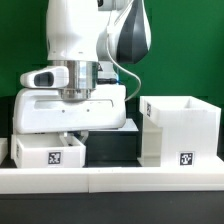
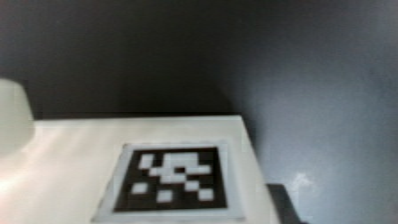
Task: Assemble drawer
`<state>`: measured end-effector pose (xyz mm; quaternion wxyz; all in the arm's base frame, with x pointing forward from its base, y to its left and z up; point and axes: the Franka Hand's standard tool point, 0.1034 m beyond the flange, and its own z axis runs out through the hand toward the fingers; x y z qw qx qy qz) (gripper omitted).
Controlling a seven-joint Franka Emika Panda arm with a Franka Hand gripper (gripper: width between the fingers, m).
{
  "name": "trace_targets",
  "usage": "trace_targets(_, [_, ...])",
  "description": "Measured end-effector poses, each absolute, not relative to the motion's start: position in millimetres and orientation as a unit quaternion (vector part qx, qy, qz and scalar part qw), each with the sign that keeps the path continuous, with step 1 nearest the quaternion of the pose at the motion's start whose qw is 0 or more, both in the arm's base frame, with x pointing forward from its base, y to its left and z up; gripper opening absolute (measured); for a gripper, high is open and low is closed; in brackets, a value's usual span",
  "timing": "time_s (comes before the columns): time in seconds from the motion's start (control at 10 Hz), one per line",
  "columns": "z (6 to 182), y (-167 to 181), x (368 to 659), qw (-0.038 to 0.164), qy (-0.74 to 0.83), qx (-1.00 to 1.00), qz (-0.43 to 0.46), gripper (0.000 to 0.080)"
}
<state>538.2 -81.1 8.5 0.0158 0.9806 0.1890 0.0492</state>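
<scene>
A shallow white tray (image 1: 48, 152) with a black-and-white tag stands at the exterior view's left, behind the rail. The tall white open box (image 1: 180, 128) with a small tag stands at the exterior view's right. My gripper (image 1: 71, 138) hangs low at the tray's far right end, its fingers close to or on the tray's wall. A pale finger shows at the wrist view's left edge. That view is blurred and shows a white surface with a large tag (image 2: 176, 180) very close, with dark table beyond. No second tray is in view.
A long low white rail (image 1: 110, 180) runs along the front. The dark table (image 1: 112, 148) shows between the tray and the box. A green backdrop stands behind the arm.
</scene>
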Motion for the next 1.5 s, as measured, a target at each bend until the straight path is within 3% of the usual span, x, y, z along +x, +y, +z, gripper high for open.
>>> trace_targets(0.1, [9.3,-81,537,0.007,0.223,0.974,0.033,0.0041])
trace_targets(0.3, [16.9,-85,534,0.007,0.224,0.974,0.034,0.0041])
trace_targets(0.5, [13.2,-85,533,0.006,0.236,0.971,0.031,0.0041])
trace_targets(0.9, [14.7,-83,534,0.025,0.428,0.903,0.032,0.0041])
trace_targets(1.5, [12.0,-88,525,0.031,0.586,0.809,0.01,0.0041])
